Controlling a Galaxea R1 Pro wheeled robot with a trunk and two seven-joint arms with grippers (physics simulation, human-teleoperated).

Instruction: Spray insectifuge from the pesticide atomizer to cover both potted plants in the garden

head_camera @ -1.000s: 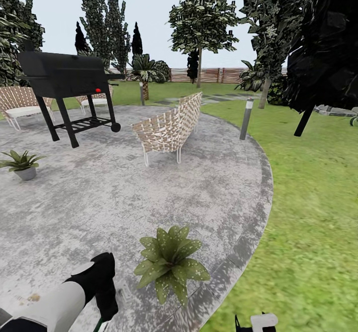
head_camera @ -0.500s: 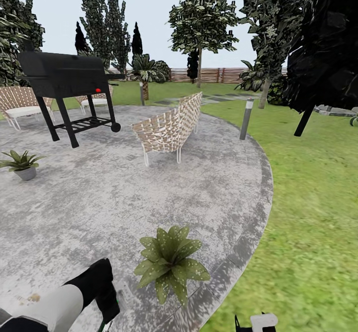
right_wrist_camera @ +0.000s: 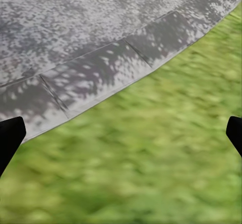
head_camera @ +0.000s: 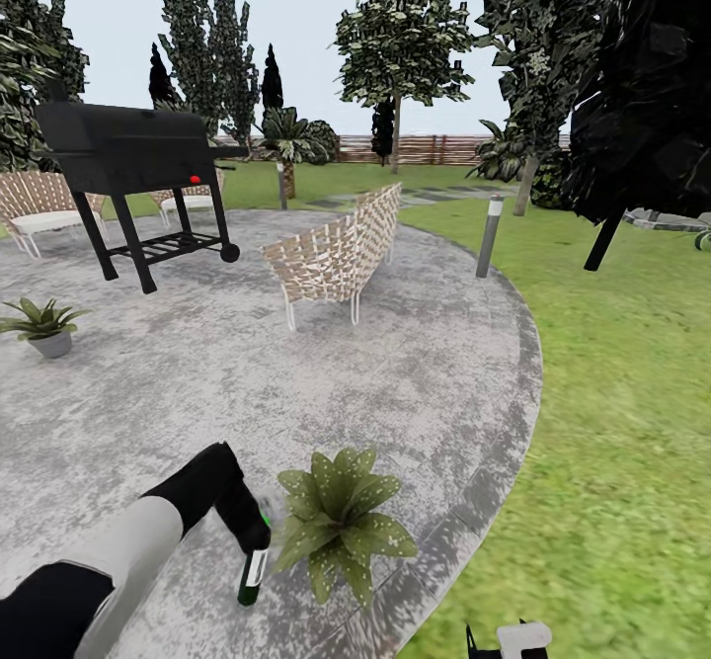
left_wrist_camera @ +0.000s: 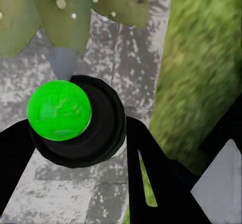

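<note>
My left gripper is shut on the pesticide atomizer, a slim dark-green bottle with a white patch, held upright just above the stone patio. It hangs right beside the near potted plant, at its left edge. In the left wrist view the bottle's bright green top sits between the black fingers, with the plant's spotted leaves just beyond. The second potted plant stands far off at the patio's left. My right gripper is open over the patio's edge and the grass.
A wicker seat stands mid-patio, with a black grill behind on the left and more wicker chairs beyond. A grey bollard light marks the patio rim. Lawn spreads to the right, with trees and a wooden fence behind.
My left arm has risen and reached forward to the right, bringing the atomizer up into view next to the near potted plant. The right gripper has not moved.
</note>
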